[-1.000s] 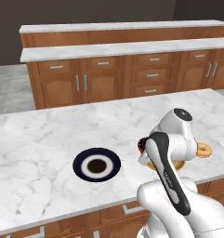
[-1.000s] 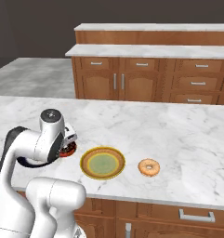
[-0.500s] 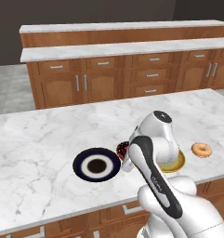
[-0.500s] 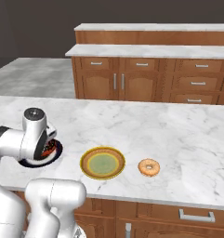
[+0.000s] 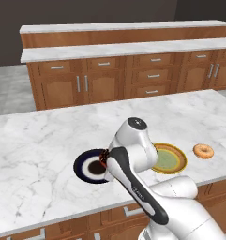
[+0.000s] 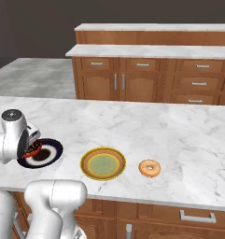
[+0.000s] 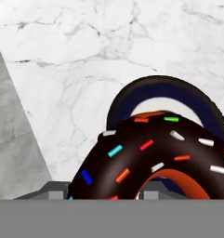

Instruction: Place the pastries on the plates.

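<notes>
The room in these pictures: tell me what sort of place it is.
Most likely a kitchen: a marble counter, wooden cabinets with drawers behind it, and plates on the counter, a navy plate and a yellow plate, beside a doughnut.

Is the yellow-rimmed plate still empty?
Empty: the golden-yellow plate with pale green centre holds nothing; the pale orange glazed doughnut lies beside it on the counter.

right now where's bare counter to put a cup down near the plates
Bare marble lies left of the navy plate, behind both plates toward the cabinets, and right of the glazed doughnut. It is crowded at the navy plate, where the claw holds the chocolate doughnut, and between the yellow plate and glazed doughnut.
</notes>
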You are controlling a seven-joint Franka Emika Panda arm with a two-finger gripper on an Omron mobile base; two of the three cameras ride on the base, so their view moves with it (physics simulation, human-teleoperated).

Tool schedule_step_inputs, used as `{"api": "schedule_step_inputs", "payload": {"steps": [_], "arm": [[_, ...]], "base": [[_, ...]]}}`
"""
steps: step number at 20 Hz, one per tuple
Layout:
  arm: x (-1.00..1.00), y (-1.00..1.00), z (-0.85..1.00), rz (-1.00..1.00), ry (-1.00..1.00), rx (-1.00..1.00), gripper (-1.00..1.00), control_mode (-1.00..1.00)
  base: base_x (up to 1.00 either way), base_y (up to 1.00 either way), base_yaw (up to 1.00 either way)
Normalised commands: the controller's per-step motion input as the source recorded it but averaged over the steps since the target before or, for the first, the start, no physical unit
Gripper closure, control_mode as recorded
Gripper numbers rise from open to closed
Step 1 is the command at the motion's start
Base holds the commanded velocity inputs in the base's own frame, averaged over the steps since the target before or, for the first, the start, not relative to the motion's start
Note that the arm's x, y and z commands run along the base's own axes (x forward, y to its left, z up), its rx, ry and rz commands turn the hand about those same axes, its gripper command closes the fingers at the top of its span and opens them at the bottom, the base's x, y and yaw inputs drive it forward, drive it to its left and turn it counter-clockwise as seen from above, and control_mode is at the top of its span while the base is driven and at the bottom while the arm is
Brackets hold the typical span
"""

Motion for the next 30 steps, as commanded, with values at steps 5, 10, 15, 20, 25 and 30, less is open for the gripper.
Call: {"api": "schedule_step_inputs", "payload": {"steps": [5,10,15,20,25,30], "arm": [[0.34,0.0,-0.32,0.0,0.0,0.0,1.0,-1.0],[0.5,0.0,-0.27,0.0,0.0,0.0,1.0,-1.0],[0.31,0.18,-0.1,0.0,0.0,0.0,1.0,-1.0],[0.06,0.49,-0.01,0.0,0.0,-0.01,1.0,-1.0],[0.07,0.3,-0.03,0.0,0.0,0.0,1.0,-1.0],[0.13,0.02,-0.2,0.0,0.0,0.0,1.0,-1.0]], "base": [[0.0,0.0,0.0],[0.0,0.0,0.0],[0.0,0.0,0.0],[0.0,0.0,0.0],[0.0,0.0,0.0],[0.0,0.0,0.0]]}}
